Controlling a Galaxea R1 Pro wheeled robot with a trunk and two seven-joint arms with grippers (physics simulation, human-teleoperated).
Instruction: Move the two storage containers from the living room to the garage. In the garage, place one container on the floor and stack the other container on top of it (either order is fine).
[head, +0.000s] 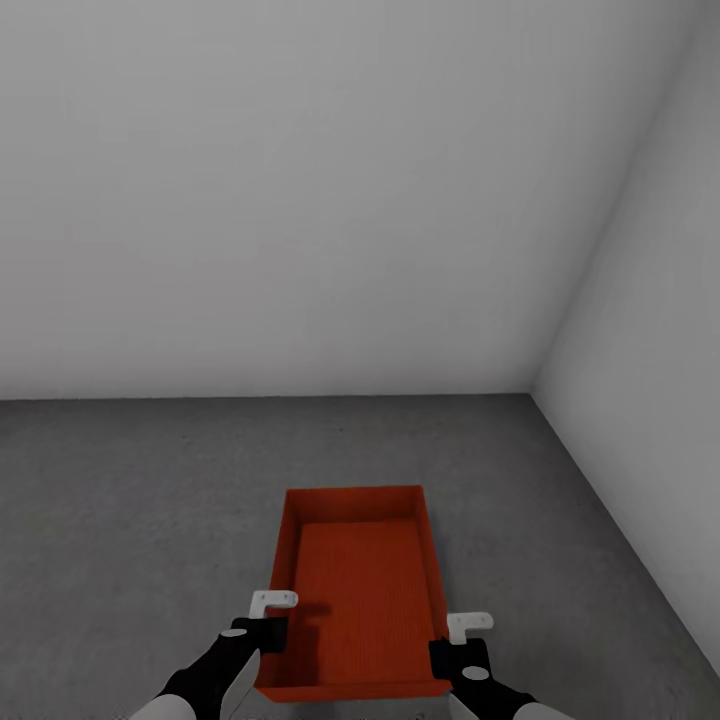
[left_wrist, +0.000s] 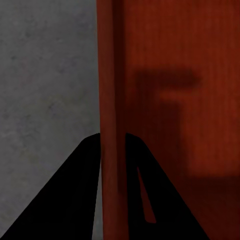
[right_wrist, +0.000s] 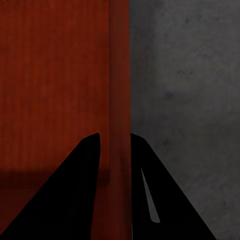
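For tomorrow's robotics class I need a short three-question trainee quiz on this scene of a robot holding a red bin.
1. True or false: the storage container is empty.
2. Which part does the left claw straddle? A) the container's side wall B) its floor C) nothing
3. Fill in: the container is over the dark grey ____.

Key
1. True: only its ribbed bottom shows inside.
2. A: in the left wrist view one finger sits on each side of the wall; the right claw straddles the opposite wall likewise.
3. floor

2 bare grey-white walls (head: 300, 200) meet in a corner toward 1 o'clock, above a mottled dark grey floor (head: 130, 500).
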